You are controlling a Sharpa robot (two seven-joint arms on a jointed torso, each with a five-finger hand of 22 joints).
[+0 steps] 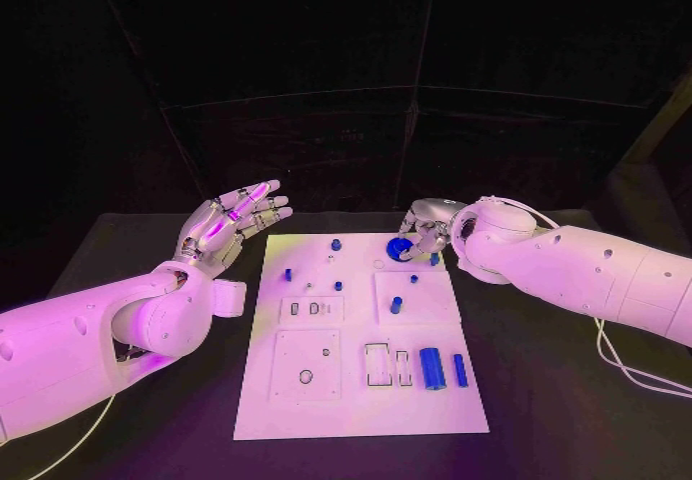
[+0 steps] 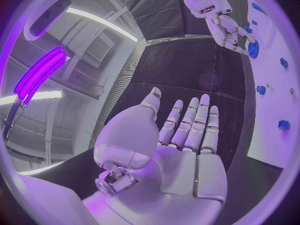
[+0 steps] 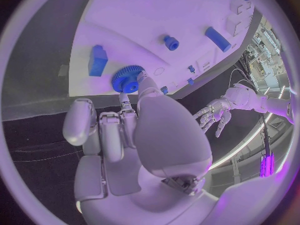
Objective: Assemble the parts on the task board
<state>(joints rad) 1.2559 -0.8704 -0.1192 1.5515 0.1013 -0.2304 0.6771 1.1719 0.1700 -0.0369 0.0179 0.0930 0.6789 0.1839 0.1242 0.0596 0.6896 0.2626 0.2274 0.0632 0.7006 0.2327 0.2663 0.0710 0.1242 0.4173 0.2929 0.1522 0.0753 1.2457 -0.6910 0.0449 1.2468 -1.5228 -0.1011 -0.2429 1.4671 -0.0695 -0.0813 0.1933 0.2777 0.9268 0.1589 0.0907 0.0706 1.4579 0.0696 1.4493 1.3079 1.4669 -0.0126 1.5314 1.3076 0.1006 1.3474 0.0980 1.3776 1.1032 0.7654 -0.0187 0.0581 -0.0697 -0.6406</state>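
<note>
The white task board (image 1: 361,400) lies in the middle of the black table. My right hand (image 1: 428,226) hovers over the board's far end and pinches a blue gear (image 1: 400,249) between thumb and a finger; in the right wrist view the gear (image 3: 127,78) sits at the fingertips (image 3: 125,101), just above the board (image 3: 162,10). My left hand (image 1: 231,222) is raised beside the board's far left corner, palm up, fingers spread and empty. The left wrist view shows that open palm (image 2: 181,140) and, beyond it, the right hand (image 2: 226,27) with the gear (image 2: 253,49).
Two blue cylinders (image 1: 431,368) (image 1: 460,370) lie at the board's near right. Small blue pegs (image 1: 336,244) (image 1: 287,274) (image 1: 397,305) stand farther up it. A blue block (image 3: 97,60) and a peg (image 3: 170,42) sit close to the gear. A cable (image 1: 635,375) trails at the right.
</note>
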